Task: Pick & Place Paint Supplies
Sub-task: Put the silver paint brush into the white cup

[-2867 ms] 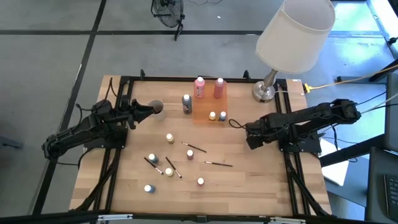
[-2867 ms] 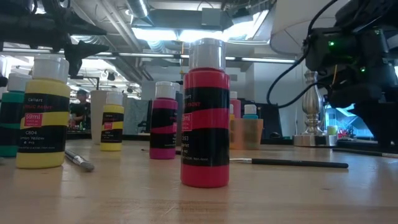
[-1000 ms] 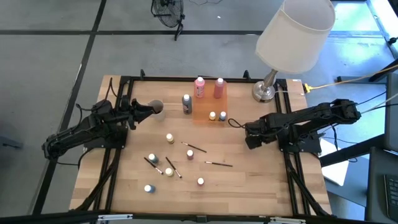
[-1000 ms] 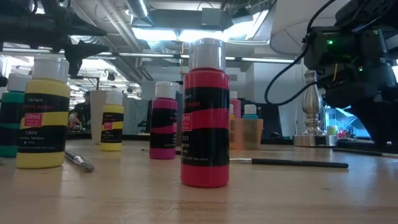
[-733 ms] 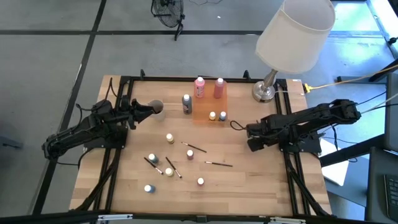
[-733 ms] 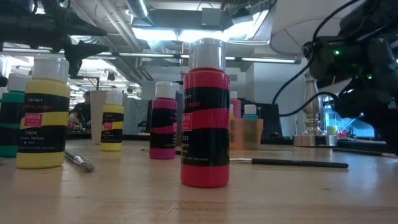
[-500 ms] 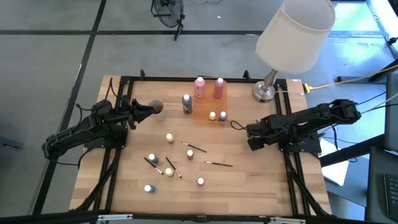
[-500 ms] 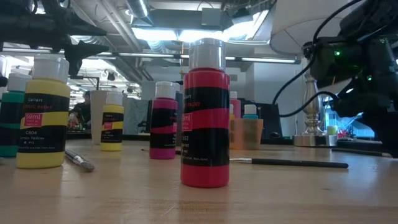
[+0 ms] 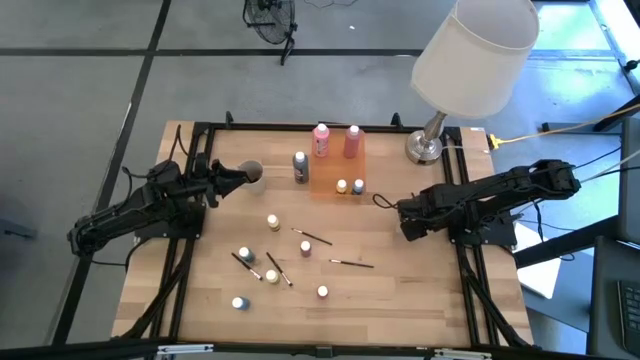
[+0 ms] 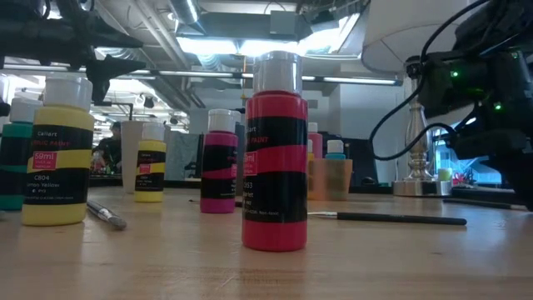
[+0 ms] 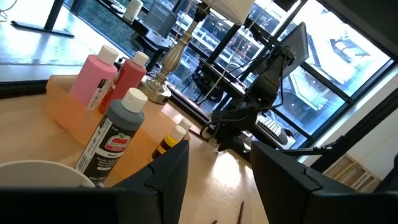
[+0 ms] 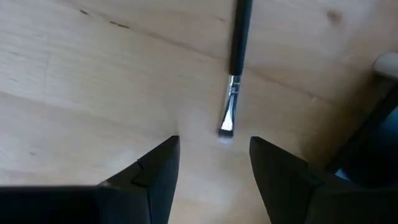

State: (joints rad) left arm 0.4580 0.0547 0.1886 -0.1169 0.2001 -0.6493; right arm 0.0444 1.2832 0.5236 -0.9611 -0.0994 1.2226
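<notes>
Above the counter (image 9: 420,280), the right hand (image 12: 214,165) has edged back, fingers apart and empty, now lining up on a brush (image 12: 235,68).

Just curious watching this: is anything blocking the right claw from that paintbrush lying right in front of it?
Nothing visible does. The right gripper is open and empty, and only bare table lies between its fingers and the brush, whose bristle tip points at the gap.

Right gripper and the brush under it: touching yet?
Apart. In the right wrist view the right gripper has its fingers open, and bare wood shows between them and the brush, whose bristle tip lies just ahead of the gap.
</notes>
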